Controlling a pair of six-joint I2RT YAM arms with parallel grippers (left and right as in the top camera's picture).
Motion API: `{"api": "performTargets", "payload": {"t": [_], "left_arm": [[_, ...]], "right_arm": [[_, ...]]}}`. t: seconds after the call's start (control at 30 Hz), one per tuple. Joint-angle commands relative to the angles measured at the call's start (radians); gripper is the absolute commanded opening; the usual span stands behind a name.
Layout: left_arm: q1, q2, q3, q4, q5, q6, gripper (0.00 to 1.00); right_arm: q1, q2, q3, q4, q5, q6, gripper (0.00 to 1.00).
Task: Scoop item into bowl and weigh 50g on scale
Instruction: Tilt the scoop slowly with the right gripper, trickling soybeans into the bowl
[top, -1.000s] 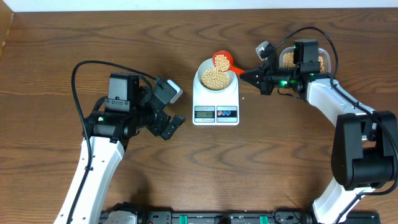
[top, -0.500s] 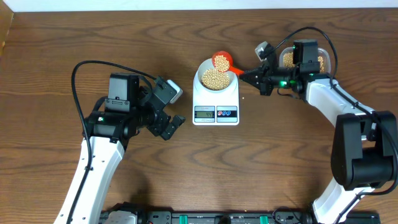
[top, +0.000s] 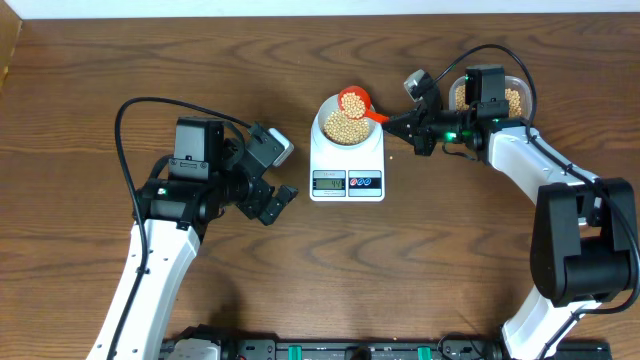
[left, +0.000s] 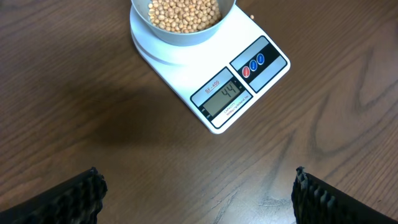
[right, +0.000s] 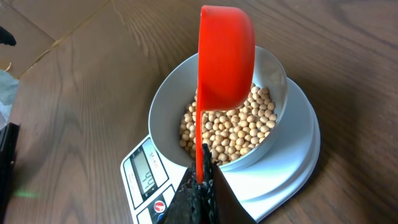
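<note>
The pale bowl stands on the white scale and holds many tan beans. The scale's display reads 44. My right gripper is shut on the handle of an orange scoop, held tilted over the bowl's far rim with some beans in it. In the right wrist view the scoop hangs on its side above the beans in the bowl. My left gripper is open and empty, left of the scale.
A clear plastic tub with more beans stands at the back right, behind my right arm. One stray bean lies on the table right of the scale.
The scoop, with beans showing in it, and my right gripper have shifted slightly left. The left arm has not moved.
</note>
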Motion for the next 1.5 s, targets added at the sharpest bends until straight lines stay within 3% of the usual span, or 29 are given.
{"api": "performTargets", "payload": {"t": [0.0,1.47], "left_arm": [[0.002,-0.005,0.022,-0.003,-0.009,0.013,0.98],[0.002,-0.005,0.022,-0.003,-0.009,0.013,0.98]], "right_arm": [[0.006,-0.008,-0.003,-0.001,-0.011,-0.024,0.01],[0.011,-0.048,-0.003,-0.008,0.008,-0.065,0.01]]}}
